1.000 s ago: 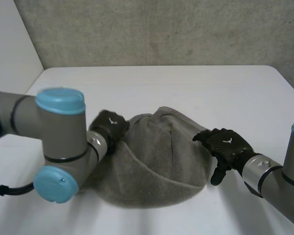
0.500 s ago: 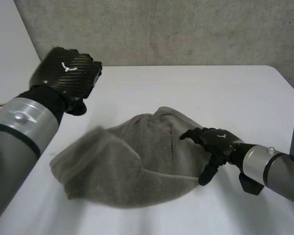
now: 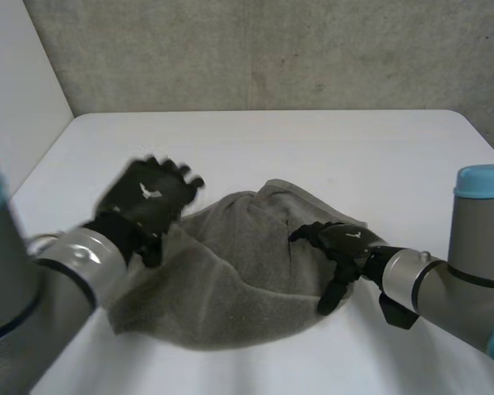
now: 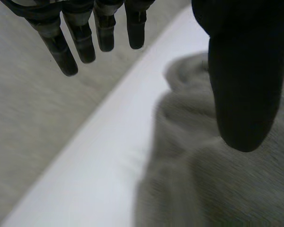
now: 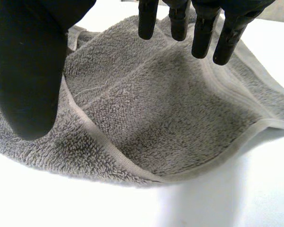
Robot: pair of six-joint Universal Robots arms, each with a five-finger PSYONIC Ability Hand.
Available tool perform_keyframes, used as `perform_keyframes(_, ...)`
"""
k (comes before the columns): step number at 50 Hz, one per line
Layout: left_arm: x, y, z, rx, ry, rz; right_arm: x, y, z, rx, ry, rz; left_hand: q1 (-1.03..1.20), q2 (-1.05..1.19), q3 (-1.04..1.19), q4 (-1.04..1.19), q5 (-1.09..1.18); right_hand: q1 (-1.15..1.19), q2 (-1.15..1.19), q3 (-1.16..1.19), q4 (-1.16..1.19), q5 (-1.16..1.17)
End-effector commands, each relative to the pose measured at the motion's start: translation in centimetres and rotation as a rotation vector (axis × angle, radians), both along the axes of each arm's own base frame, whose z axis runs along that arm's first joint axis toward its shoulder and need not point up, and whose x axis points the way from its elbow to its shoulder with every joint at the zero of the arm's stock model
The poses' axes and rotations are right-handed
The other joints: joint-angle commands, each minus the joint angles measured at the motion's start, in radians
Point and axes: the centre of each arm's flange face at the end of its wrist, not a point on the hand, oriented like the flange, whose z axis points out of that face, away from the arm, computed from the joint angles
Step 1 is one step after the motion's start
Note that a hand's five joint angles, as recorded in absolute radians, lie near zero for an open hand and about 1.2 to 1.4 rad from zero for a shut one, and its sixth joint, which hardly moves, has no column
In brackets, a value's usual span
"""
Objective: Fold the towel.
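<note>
A rumpled grey towel [image 3: 230,284] lies bunched in the middle of the white table [image 3: 329,148]. My left hand [image 3: 148,196] hovers over the towel's left part with its fingers [image 4: 61,45] straight and spread, holding nothing; the towel [image 4: 222,189] lies beneath its thumb. My right hand [image 3: 339,244] is at the towel's right edge, just above the cloth. Its fingers [image 5: 201,28] are straight and its thumb stands apart from them, over the folded layers and hemmed edge of the towel [image 5: 156,123].
A grey wall [image 3: 272,49] stands behind the table's far edge. Bare table surface lies beyond the towel and to its right. In the left wrist view, a strip of white table [image 4: 99,156] runs beside the towel.
My left hand let go of the towel, swung up to the far left, then came back down over the towel's left part with fingers opened. My right hand slid left onto the towel's edge.
</note>
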Motion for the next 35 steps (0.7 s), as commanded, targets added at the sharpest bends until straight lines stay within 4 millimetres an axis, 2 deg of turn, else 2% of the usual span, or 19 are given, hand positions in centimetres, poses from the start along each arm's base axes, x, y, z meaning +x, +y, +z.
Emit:
perform_keyframes(1,-1.4,-1.6,-5.8,0.172,-0.057,-0.078,-2.2,0.4,-0.4,-0.042,0.019,-0.033,-0.056,-0.054,-0.053,-0.055,-0.06,-0.006,0.005,0.006,0.0,-0.039)
perform_keyframes(2,-1.7,-1.7,-6.8,0.203,-0.058,-0.103,-2.2,0.4,-0.4,-0.042,0.019,-0.033,-0.056,-0.054,-0.053,-0.055,-0.06,-0.006,0.005,0.006,0.0,-0.039)
perform_keyframes(10,-2.9,-2.5,-9.3,0.247,-0.043,-0.17,-3.4,-0.3,-1.0,-0.077,0.074,-0.04,-0.027,-0.024,-0.024,-0.026,-0.031,-0.006,0.005,0.006,0.0,-0.039)
perform_keyframes(19,-3.4,-3.3,-10.0,0.243,-0.045,-0.165,-3.4,-0.2,-1.3,-0.07,0.08,-0.037,0.097,0.099,0.099,0.097,0.092,-0.006,0.005,0.006,0.0,-0.039)
perform_keyframes(24,-3.4,-3.4,-10.0,0.241,-0.046,-0.166,-3.3,-0.2,-1.4,-0.068,0.081,-0.035,0.314,0.316,0.317,0.315,0.31,-0.006,0.005,0.006,0.0,-0.039)
perform_keyframes(26,-3.4,-3.4,-9.9,0.24,-0.044,-0.165,-3.3,-0.1,-1.4,-0.068,0.081,-0.034,0.524,0.527,0.527,0.525,0.52,-0.006,0.005,0.006,0.0,-0.039)
perform_keyframes(27,-3.4,-3.4,-9.9,0.24,-0.044,-0.165,-3.3,-0.1,-1.5,-0.066,0.082,-0.033,0.525,0.528,0.528,0.526,0.521,-0.006,0.005,0.006,0.0,-0.039)
perform_keyframes(31,-3.3,-3.3,-9.4,0.229,-0.039,-0.163,-3.3,-0.1,-1.6,-0.062,0.084,-0.031,0.803,0.806,0.806,0.804,0.799,-0.006,0.005,0.006,0.0,-0.039)
perform_keyframes(35,-3.2,-3.2,-8.8,0.216,-0.036,-0.163,-3.2,0.0,-1.6,-0.06,0.084,-0.028,0.869,0.871,0.872,0.87,0.865,-0.006,0.005,0.006,0.0,-0.039)
